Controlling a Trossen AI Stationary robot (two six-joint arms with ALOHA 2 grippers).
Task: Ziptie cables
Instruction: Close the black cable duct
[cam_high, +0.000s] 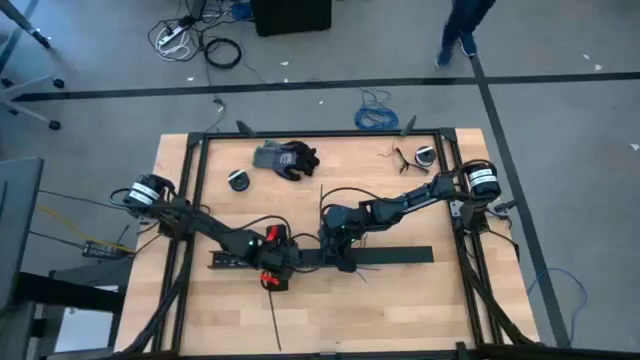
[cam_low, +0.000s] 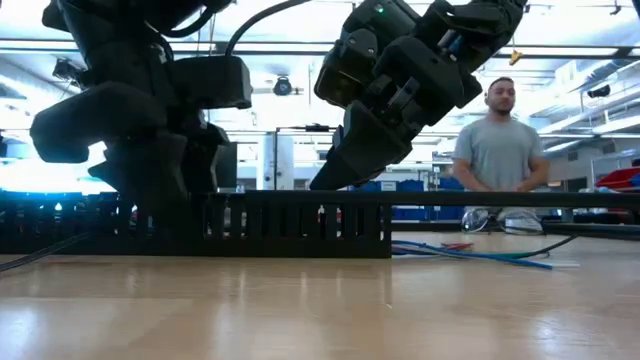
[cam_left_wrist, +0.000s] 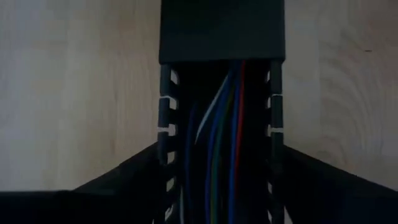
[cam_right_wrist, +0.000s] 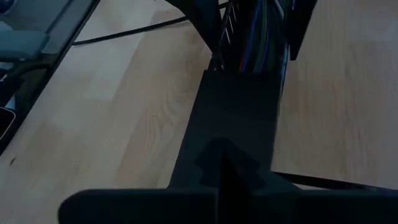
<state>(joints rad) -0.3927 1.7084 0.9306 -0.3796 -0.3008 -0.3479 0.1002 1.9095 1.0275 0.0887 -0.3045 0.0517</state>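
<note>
A long black slotted duct lies left to right across the table's middle. The cables, blue, white, green and red wires, run inside it, and their ends trail out on the table. A flat black cover closes part of the duct. My left gripper stands over the duct's left part with a finger on each side. My right gripper is shut above the cover. One thin black ziptie runs from the duct at my left gripper to the table's near edge. My left gripper comes from above, pointing down, its two fingers lying across the duct. They meet the outer faces of the two slotted walls, with the duct and wires between them. The duct rests on the table. My right gripper, slanting down from the right, sets its shut fingertips on top of the flat black cover, near the cover's end where the wires show. The cover sits on the duct, which lies on the table.
A grey and black glove and a small roll lie at the far left, another roll at the far right. A person stands beyond the far edge. Bare wood lies near the front edge.
</note>
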